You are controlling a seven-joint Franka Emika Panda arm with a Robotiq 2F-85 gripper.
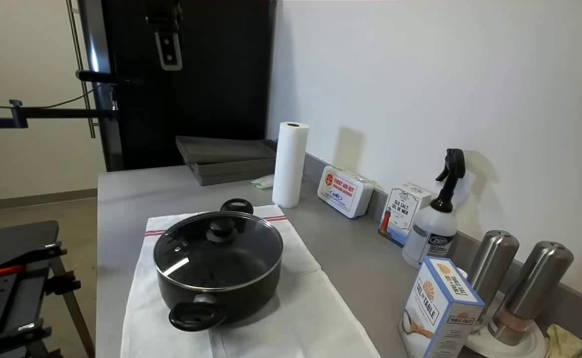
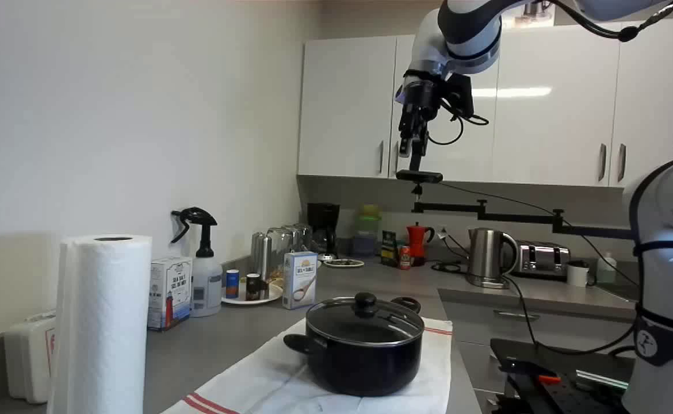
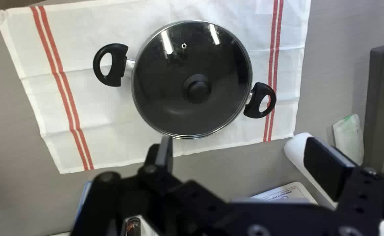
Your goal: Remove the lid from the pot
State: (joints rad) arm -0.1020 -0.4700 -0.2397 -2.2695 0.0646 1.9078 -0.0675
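The black pot (image 1: 251, 306) stands on a white towel on the grey counter; it also shows in an exterior view (image 2: 365, 371). Its two side handles (image 3: 116, 77) stick out left and right in the wrist view. The glass lid (image 1: 251, 263) with black centre knob (image 1: 222, 226) lies flat on the pot, and shows in an exterior view (image 2: 336, 325) and the wrist view (image 3: 165, 111). My gripper (image 3: 239, 147) is open and empty, its fingers wide apart. It hangs high above the pot in both exterior views (image 2: 411, 149), touching nothing.
A paper towel roll (image 1: 291, 164), first aid kit (image 1: 344, 191), sea salt box (image 1: 404, 214), spray bottle (image 1: 431, 228), table salt box (image 1: 440, 308) and steel canisters (image 1: 530, 293) line the wall side. Grey trays (image 1: 231, 166) lie at the counter's end. A camera arm (image 2: 451, 208) extends nearby.
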